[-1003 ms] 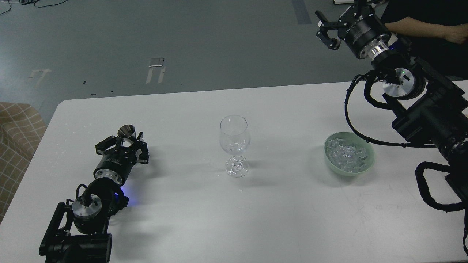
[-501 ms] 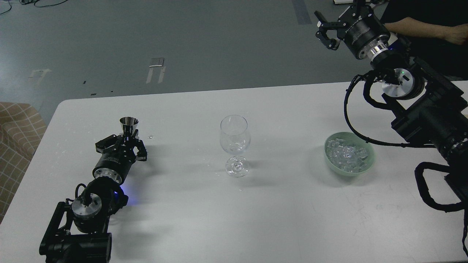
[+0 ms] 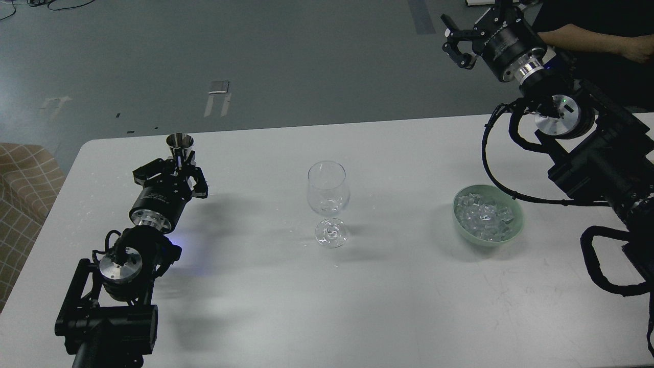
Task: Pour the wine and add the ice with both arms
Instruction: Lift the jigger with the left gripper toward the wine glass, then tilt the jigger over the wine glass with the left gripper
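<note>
On the white table (image 3: 255,317), the left gripper (image 3: 180,162) clamps a small steel jigger (image 3: 180,144); the clear stemmed wine glass (image 3: 328,202) is empty. The right gripper (image 3: 460,41) hangs spread, empty, beyond the pale green bowl (image 3: 516,225).

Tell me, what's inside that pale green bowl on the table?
The green bowl holds a heap of the ice, small clear chunks filling most of it. Whatever lies under the top layer, and the bowl's bottom, is covered by the heap.

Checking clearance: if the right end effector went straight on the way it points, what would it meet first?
Nothing visible: the right end effector points up-left, beyond the white table, over bare grey floor. Depth is unclear.
</note>
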{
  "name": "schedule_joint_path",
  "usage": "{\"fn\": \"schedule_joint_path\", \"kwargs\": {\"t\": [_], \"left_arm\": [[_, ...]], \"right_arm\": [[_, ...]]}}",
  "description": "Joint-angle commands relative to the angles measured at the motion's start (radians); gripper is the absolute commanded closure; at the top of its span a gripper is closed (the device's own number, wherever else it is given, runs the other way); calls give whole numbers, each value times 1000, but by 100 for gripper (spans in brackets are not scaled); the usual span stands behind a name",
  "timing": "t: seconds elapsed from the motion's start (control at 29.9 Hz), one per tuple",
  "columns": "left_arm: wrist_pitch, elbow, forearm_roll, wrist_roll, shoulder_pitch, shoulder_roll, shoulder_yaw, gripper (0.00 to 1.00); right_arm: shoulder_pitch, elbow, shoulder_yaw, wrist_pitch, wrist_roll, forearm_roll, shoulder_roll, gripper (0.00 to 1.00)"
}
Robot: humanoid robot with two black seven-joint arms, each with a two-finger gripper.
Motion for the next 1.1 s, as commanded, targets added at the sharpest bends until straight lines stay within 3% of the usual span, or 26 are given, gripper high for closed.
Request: {"fn": "schedule_joint_path", "kwargs": {"t": [0.0,0.1,0.47,0.84,1.07], "left_arm": [[25,-89,6,31,5,6,43,100],[103,-187,8,68,19,31,70,100],[233,-449,9,116,87,93,152,100],[243,-555,70,122,156,133,244,100],[243,-581,161,157,160,155,305,100]], "right_arm": [[-1,0,-1,0,0,0,-1,0],[-1,0,-1,0,0,0,1,0],[-1,0,-1,0,0,0,1,0],[-1,0,0,0,0,0,-1,0],[-1,0,-1,0,0,0,-1,0]]}}
